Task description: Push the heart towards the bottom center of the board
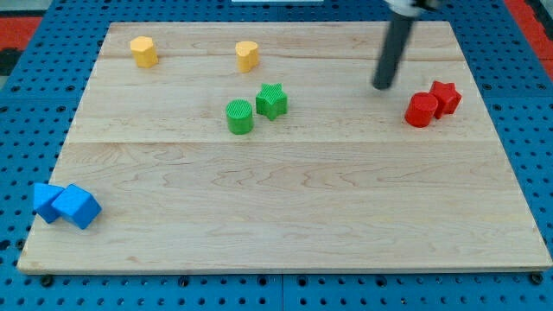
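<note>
The yellow heart block (pixel 247 55) lies near the view's top, a little left of the middle of the wooden board (pixel 285 199). My tip (pixel 382 85) is far to its right, touching no block. It stands up and left of a red cylinder (pixel 422 111) and a red star (pixel 445 97), which sit side by side.
A green cylinder (pixel 239 116) and a green star (pixel 271 100) sit just below the heart. A yellow hexagon-like block (pixel 143 51) is at the top left. Two blue blocks (pixel 47 200) (pixel 78 206) sit at the bottom left corner.
</note>
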Tool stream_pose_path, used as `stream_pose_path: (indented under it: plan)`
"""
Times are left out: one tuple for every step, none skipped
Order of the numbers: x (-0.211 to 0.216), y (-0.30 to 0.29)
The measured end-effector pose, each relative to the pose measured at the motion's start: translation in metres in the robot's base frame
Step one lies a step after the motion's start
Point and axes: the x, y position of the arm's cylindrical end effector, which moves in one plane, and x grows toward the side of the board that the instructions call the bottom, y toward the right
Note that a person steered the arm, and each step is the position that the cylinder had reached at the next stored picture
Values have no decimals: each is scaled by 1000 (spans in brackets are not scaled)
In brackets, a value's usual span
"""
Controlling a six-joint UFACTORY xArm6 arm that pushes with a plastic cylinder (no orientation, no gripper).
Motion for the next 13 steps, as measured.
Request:
stream_pose_path:
  plan:
    - [-81,-40]
    - [-114,-85]
    - [-114,-91]
    - [-115,-91]
    - [-113,-94]
    - [-113,-114]
    - [-70,-146]
    - [-29,-159]
    - [-43,-190]
    - [-62,-192]
    - [-71,-191]
    - [-73,-187]
    - [-53,-190]
